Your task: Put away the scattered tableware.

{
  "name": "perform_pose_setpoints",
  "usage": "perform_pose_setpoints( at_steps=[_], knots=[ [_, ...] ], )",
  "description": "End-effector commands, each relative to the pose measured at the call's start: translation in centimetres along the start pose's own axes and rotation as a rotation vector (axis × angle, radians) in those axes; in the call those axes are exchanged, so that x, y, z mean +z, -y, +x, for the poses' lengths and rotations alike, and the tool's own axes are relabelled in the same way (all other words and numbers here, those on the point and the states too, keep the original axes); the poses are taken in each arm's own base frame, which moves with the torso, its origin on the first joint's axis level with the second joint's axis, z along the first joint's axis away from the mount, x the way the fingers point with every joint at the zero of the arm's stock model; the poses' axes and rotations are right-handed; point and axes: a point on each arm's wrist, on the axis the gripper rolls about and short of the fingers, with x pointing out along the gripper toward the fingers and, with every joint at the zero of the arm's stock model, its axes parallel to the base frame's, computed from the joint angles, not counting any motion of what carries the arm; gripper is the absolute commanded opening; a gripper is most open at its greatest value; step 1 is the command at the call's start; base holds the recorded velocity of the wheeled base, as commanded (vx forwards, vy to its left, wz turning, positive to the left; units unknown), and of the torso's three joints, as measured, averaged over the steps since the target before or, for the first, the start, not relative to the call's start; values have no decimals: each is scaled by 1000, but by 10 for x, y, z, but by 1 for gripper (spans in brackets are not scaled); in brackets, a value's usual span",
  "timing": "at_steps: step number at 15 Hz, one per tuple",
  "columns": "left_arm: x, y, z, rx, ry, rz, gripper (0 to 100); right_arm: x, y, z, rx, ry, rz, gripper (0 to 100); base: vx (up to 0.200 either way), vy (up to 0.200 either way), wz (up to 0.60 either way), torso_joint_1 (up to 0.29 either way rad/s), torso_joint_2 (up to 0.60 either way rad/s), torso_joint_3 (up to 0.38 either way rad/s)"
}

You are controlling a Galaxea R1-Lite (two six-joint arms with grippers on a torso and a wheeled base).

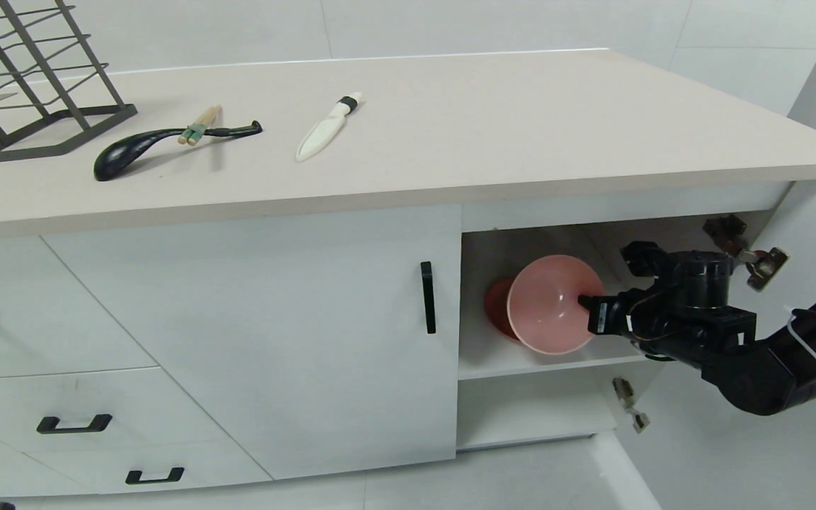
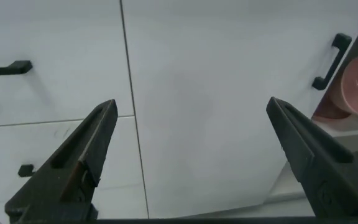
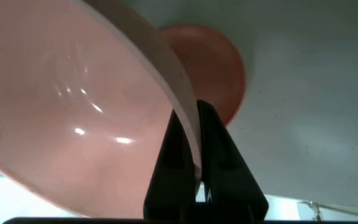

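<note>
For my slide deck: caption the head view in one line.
Right gripper, jaws shut on a pink bowl, holds it inside the open cabinet.

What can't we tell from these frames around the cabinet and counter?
- Red dish: in the head view it is mostly hidden behind the pink bowl, so whether it is a bowl or a plate is unclear.
- Pink bowl, clamped by the right gripper: the head view does not settle whether its lower rim touches the shelf or hangs just above it.
- Rack: cut off by the head view's top and left edges.
</note>
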Motion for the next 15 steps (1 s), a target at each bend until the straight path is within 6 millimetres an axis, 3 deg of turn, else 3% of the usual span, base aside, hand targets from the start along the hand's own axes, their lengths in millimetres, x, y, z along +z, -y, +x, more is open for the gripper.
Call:
perform_pose_setpoints(
  at_steps=[1, 5, 9, 15],
  knots=[
    [-5, -1, -14, 45, 55, 8, 100, -1, 2, 14, -8, -24, 0, 0, 0, 0, 0, 0, 0, 0],
    [-14, 0, -17, 34, -9, 17, 100, 3, 3, 24, -16, -43, -1, 0, 0, 0, 0, 0, 0, 0],
    [-39, 3, -20, -127, -262, 71, 100, -2, 4, 27, -24, -56, 0, 0, 0, 0, 0, 0, 0, 0],
    [-40, 4, -25, -53, -203, 97, 100, -4, 6, 36, -21, -59, -11, 0, 0, 0, 0, 0, 0, 0]
  ],
)
